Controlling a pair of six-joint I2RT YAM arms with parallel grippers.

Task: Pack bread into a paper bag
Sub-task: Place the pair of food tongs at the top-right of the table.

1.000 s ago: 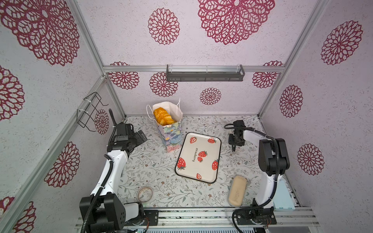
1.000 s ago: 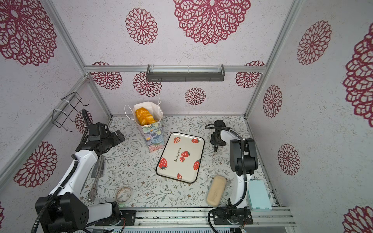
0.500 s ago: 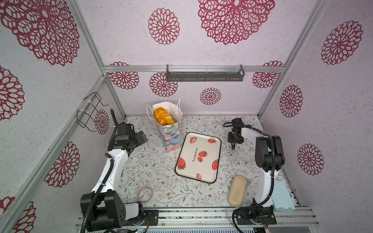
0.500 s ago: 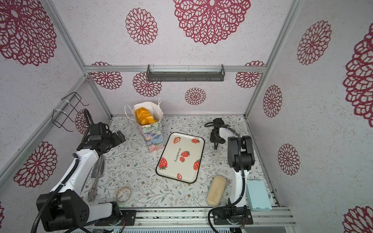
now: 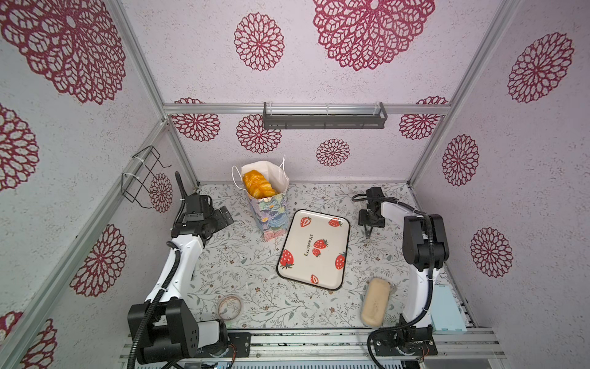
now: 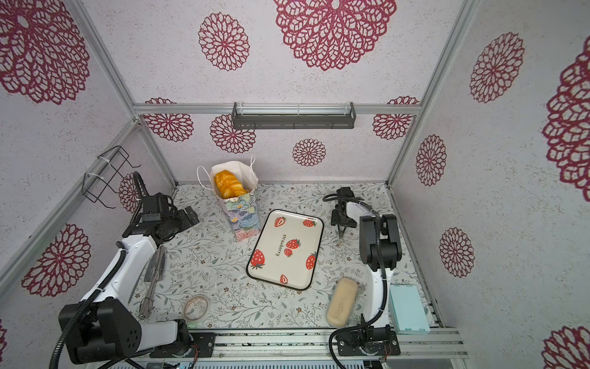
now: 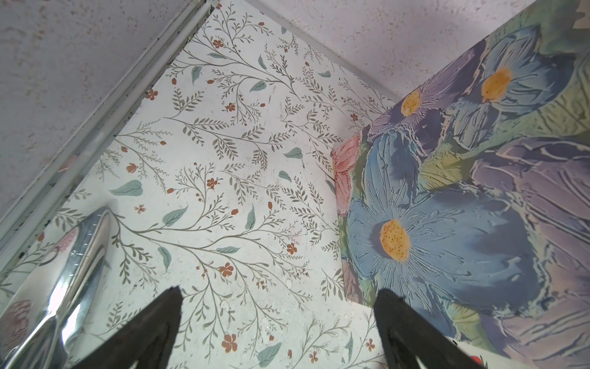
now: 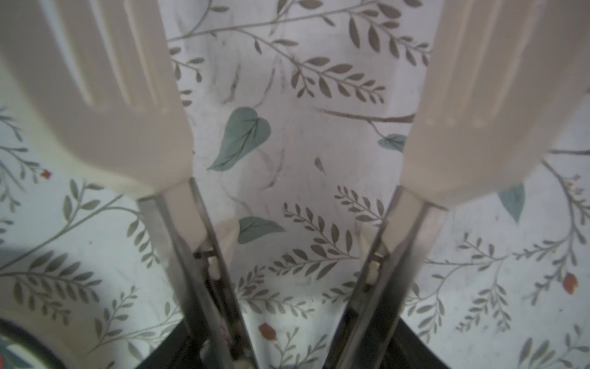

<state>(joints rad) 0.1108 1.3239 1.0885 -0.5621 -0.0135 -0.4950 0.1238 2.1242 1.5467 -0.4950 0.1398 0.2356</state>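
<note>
Table (image 5: 242, 265) first: floral cover, mostly bare. The strawberry tray (image 5: 329, 233) sat mid-table with nothing on it, so I judged the packing was about done. The paper bag (image 5: 269, 217) stood upright just beside the tray's far corner on the left arm's side. Its mouth was open upward, and I'd say it was placed there so either arm could reach it. A pale beige block (image 5: 376, 302) lay near the right arm's base, well apart from the bag; not bread, so I ignored it. The bread (image 5: 257, 187) was inside the bag, glossy golden pieces piled close to the rim. I couldn't count what was underneath, and I saw none loose on the tray or table. The left gripper (image 5: 226, 215) hung high beside the bag's painted side, not touching it, jaws wide apart and empty, likely parked to steady the bag. The right gripper (image 5: 371, 222) pointed down at bare table beside the tray, clamped on cream-bladed tongs (image 8: 121, 96). The blades were spread with nothing between them. My guess is the tongs spare the pastries from hard jaws. A metal utensil (image 6: 155, 271) lay untouched by the left arm.
</note>
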